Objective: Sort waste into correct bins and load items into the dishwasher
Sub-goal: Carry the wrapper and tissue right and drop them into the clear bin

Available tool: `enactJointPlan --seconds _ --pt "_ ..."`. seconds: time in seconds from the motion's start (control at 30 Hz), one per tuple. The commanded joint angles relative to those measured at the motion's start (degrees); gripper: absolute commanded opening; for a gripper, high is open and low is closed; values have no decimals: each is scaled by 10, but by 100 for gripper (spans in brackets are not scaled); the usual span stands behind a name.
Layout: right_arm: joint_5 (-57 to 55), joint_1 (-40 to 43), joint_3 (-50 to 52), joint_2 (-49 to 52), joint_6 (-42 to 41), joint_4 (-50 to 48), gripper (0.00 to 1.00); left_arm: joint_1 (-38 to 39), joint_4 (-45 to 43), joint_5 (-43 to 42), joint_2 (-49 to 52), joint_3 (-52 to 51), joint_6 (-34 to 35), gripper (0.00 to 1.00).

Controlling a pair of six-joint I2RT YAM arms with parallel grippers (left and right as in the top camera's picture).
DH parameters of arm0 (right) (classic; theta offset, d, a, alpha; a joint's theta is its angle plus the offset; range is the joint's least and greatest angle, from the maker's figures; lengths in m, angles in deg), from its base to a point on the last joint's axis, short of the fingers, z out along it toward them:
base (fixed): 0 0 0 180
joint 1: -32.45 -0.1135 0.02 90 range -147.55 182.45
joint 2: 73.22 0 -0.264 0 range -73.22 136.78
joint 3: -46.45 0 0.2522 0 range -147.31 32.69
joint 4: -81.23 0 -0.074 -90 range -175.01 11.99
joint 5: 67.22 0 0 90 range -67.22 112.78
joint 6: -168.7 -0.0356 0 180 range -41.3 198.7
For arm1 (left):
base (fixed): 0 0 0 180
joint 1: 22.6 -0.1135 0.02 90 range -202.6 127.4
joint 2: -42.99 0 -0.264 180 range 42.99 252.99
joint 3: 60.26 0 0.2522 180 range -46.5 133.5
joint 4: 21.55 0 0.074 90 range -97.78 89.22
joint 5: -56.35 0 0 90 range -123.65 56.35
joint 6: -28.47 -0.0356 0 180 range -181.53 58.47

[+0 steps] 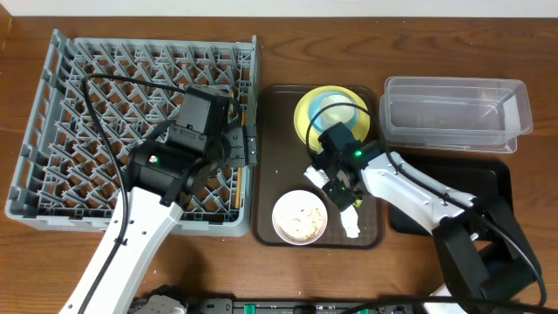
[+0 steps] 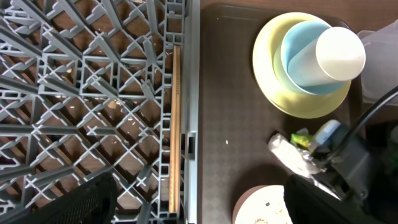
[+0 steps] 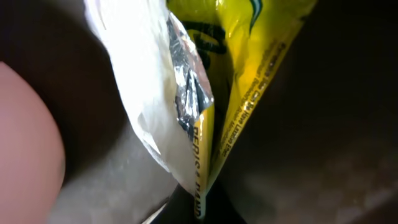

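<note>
One green-and-yellow snack wrapper is pinched in the right pincer, low over the brown tray; its seam print is too blurred to read. The napkin is pinched with the wrapper, the white bowl is just beside the pincer, and bare tray lies open on its rack side. The left pincer is spread over the rack's edge.

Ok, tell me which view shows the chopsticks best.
Left wrist. The chopsticks lie lengthwise along the edge of the dish rack, sharp and unobstructed. Overhead shows only a thin sliver of them there, partly hidden by the left arm. The right wrist view shows none, just the snack wrapper, the napkin and the bowl's edge.
</note>
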Motion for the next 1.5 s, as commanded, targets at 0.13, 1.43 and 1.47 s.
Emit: enactJointPlan --seconds 0.13,1.43,1.47 --pt "-49 22 -137 -101 -88 46 1 -3 1 3 0 12 1 88" --pt "-77 424 -135 -31 -480 -91 95 -3 1 3 0 12 1 88" --pt "-75 424 -135 -34 -457 -92 99 -3 1 3 0 12 1 88"
